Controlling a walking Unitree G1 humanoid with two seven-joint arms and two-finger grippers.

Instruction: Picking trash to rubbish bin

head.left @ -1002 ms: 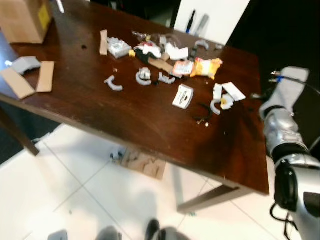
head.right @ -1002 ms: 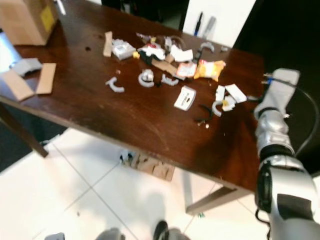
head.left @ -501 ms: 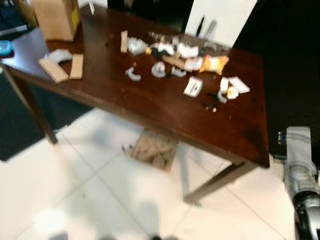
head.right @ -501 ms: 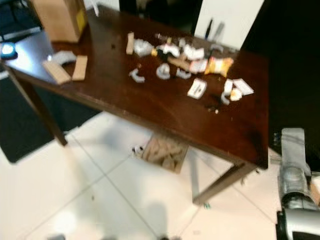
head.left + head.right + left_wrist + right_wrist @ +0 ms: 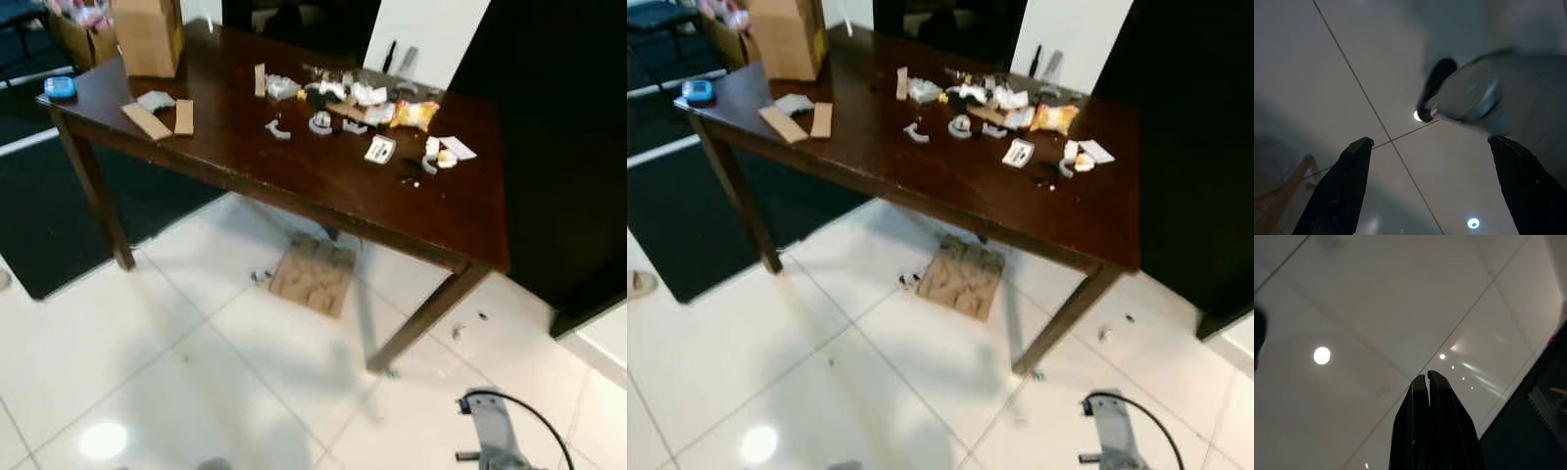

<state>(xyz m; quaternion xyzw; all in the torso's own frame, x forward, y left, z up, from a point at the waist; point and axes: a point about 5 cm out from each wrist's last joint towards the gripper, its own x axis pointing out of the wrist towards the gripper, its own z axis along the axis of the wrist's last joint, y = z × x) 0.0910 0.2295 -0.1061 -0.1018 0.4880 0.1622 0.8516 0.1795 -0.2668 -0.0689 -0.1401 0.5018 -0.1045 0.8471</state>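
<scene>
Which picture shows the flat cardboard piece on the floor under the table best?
The right eye view: the flattened cardboard lies whole on the white tiles beneath the table. The left eye view shows it too, much the same. The wrist views show floor tiles, not the cardboard.

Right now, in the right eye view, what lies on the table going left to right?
Blue device → cardboard box → flat cardboard strips → grey curved piece → white card → orange snack packet → white paper scraps.
</scene>
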